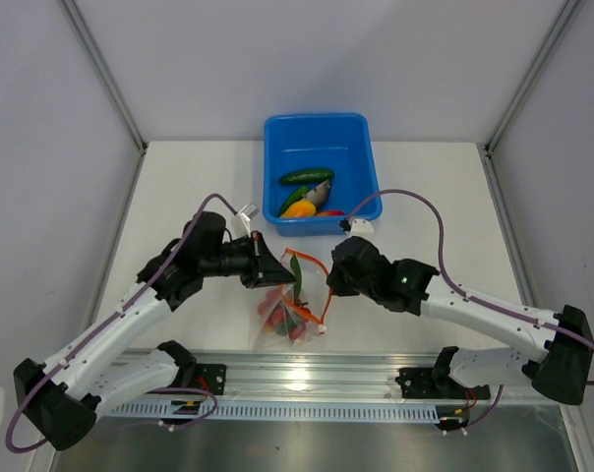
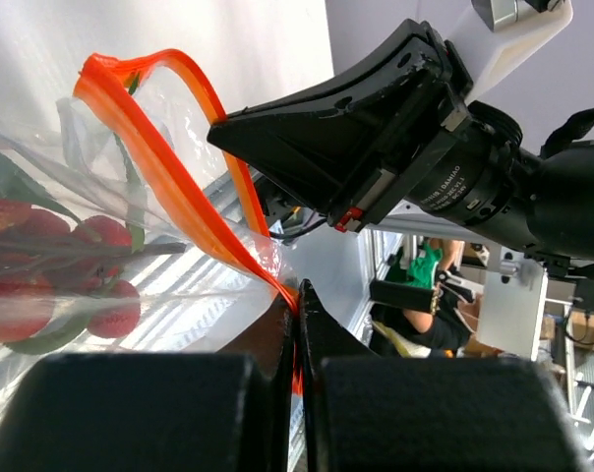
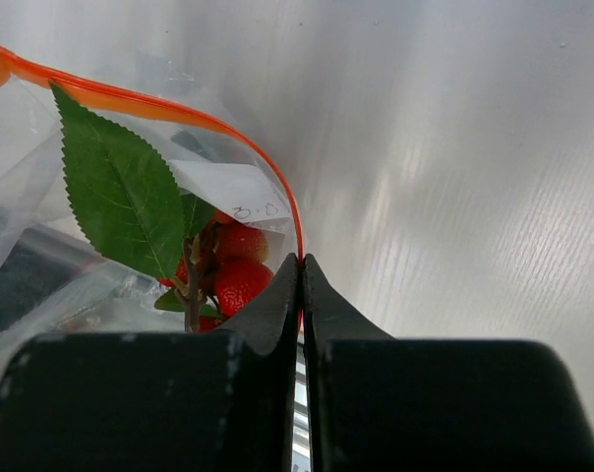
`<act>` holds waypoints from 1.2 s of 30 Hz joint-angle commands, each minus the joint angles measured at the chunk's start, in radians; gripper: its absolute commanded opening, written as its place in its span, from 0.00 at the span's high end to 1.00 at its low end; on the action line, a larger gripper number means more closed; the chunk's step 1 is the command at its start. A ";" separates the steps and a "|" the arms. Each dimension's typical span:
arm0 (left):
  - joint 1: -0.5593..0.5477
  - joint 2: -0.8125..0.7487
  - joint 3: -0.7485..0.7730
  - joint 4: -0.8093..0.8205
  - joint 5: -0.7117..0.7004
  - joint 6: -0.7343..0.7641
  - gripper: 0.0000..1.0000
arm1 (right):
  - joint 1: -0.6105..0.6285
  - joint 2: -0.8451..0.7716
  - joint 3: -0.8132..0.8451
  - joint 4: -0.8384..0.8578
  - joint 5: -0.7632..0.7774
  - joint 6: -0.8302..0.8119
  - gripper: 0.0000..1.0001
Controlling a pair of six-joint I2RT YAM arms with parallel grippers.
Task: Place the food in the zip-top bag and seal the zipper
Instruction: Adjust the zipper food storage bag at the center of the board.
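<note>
Between the closed fingers of the right gripper (image 3: 301,264) runs the zipper (image 3: 228,126). The thin orange-red strip is pinched where it curves down off the mouth of the zip-top bag (image 3: 41,147), and the jaws are clenched on it with no gap showing. Opposite, the left gripper (image 2: 299,295) is likewise clamped tight on the same strip at another point of the mouth, and the two orange bands rise from its fingertips and stand apart in a loop, so the mouth is unsealed. Just behind the strip, inside the clear plastic, lie small red fruits (image 3: 240,280) and a serrated green leaf (image 3: 125,197) on a stem. From above, the bag is held up above the white table (image 1: 179,187) between the two arms, with the left gripper on its left side and the right gripper on its right. Beyond the bag, near its mouth, stands a blue tub (image 1: 361,147). In it rest a green cucumber (image 1: 307,177), a yellow-orange fruit (image 1: 299,208) and a grey fish (image 1: 322,193), close together and outside the bag.
</note>
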 commanded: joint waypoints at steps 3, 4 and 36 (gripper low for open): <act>-0.003 -0.039 0.131 -0.144 -0.072 0.115 1.00 | 0.011 0.008 0.132 0.036 0.025 -0.090 1.00; -0.005 -0.051 0.138 -0.172 -0.102 0.128 0.99 | 0.013 0.010 0.161 0.035 0.028 -0.105 1.00; 0.006 -0.390 0.017 -0.410 -0.590 0.140 0.99 | 0.060 0.166 0.491 -0.030 -0.096 -0.245 0.44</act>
